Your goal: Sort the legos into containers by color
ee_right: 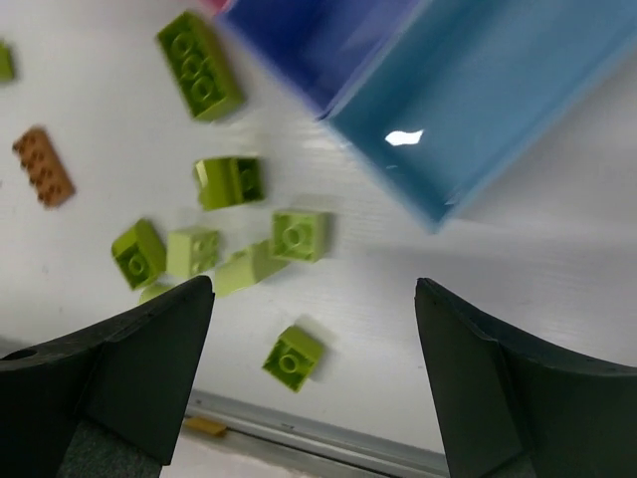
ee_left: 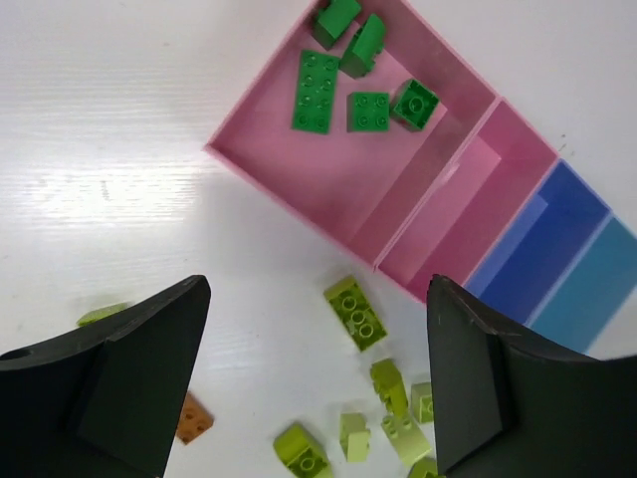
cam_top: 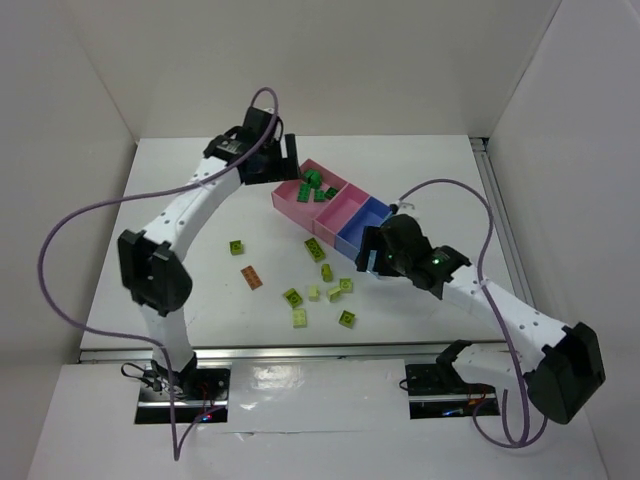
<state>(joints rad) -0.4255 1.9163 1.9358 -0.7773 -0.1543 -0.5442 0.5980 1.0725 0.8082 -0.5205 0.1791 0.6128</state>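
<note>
The containers stand in a diagonal row: a pink bin (cam_top: pixel 295 200), a second pink bin, a periwinkle bin and a light blue bin. Several dark green legos (ee_left: pixel 348 95) lie in the first pink bin (ee_left: pixel 299 194). Lime legos (cam_top: pixel 320 282) and one orange-brown brick (cam_top: pixel 251 277) are scattered on the table in front. My left gripper (ee_left: pixel 318 299) hangs open and empty beside that pink bin's left end. My right gripper (ee_right: pixel 314 294) is open and empty over the table beside the light blue bin (ee_right: pixel 498 90), with a small lime brick (ee_right: pixel 294 357) below its gap.
White walls close in the table on the left, back and right. A metal rail (ee_right: pixel 328 448) runs along the near edge. The second pink bin (ee_left: pixel 468 199), the periwinkle bin (ee_left: pixel 542 239) and the light blue bin (ee_left: pixel 597 289) hold no bricks where visible.
</note>
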